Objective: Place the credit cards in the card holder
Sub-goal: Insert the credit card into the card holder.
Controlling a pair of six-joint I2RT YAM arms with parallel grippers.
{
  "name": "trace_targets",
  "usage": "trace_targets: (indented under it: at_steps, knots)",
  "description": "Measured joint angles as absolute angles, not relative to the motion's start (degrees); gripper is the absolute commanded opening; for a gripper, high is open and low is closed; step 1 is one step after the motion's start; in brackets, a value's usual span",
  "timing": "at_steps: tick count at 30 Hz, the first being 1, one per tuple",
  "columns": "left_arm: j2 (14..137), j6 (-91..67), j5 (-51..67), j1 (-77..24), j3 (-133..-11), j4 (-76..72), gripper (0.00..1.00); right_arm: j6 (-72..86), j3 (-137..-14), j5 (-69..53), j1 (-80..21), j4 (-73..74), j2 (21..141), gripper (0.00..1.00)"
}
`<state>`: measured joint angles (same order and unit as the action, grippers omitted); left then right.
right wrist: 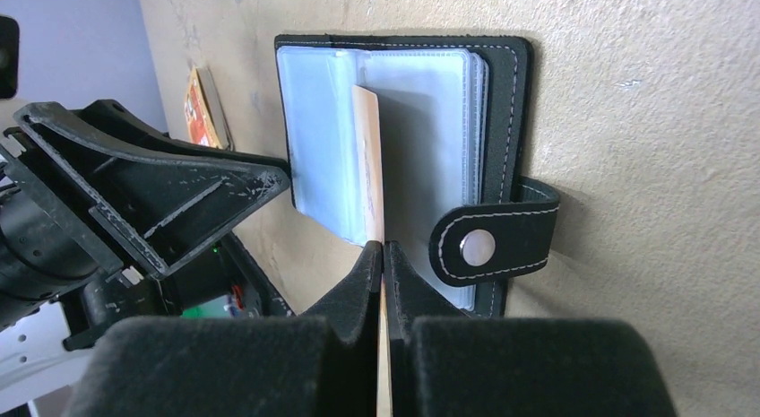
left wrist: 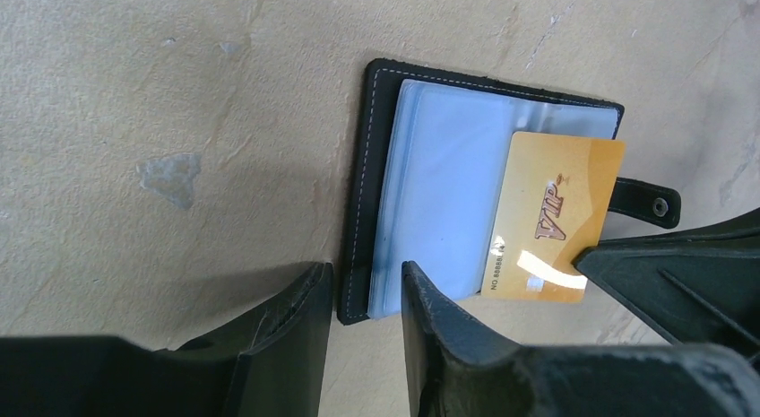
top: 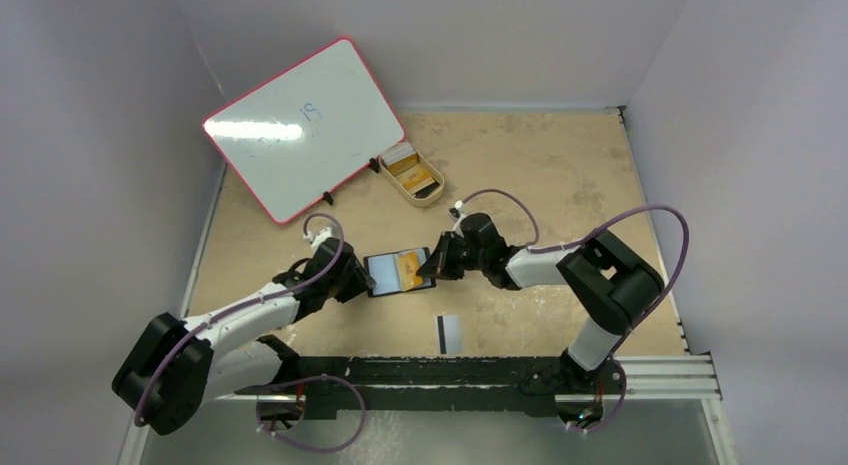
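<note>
**A:** R gripper [right wrist: 382, 248] status?
**B:** Clamped on the gold card [left wrist: 553, 217], which sits edge-on btwn the fingertips. Card's far end is over the pale-blue pockets of the card holder [left wrist: 376, 193]. Can't tell if it's inside a pocket.
**A:** Legible text?
**B:** "VIP" in raised script. "NO 8888…" along one long edge, remainder lost in glare.
**A:** Holder posn?
**B:** Open, flat on the table [top: 560, 175], centre, btwn both arms. Snap tab [right wrist: 491, 242] projects on the R gripper side.
**A:** L gripper [left wrist: 363, 272]?
**B:** Fingers parted, straddling the holder's near corner. Contact unconfirmed.
**A:** Other cards?
**B:** Striped card [top: 449, 332], pale w/ black stripe, lies on the table nearer the bases, apart from the holder.
</note>
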<state>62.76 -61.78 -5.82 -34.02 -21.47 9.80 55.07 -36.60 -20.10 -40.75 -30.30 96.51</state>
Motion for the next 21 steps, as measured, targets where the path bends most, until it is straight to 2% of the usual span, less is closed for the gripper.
trace_targets:
  at_steps: [8, 21]
  knots:
    - [63.3, -61.3, -6.3, -34.0, -21.5, 9.5, 0.26, 55.0, -36.6, -22.0, -40.8, -33.5, 99.2, 0.0]
    - [64.6, -60.3, -7.3, -34.0, -21.9, 8.1, 0.26, 53.7, -36.2, -22.3, -40.8, -36.3, 99.3, 0.0]
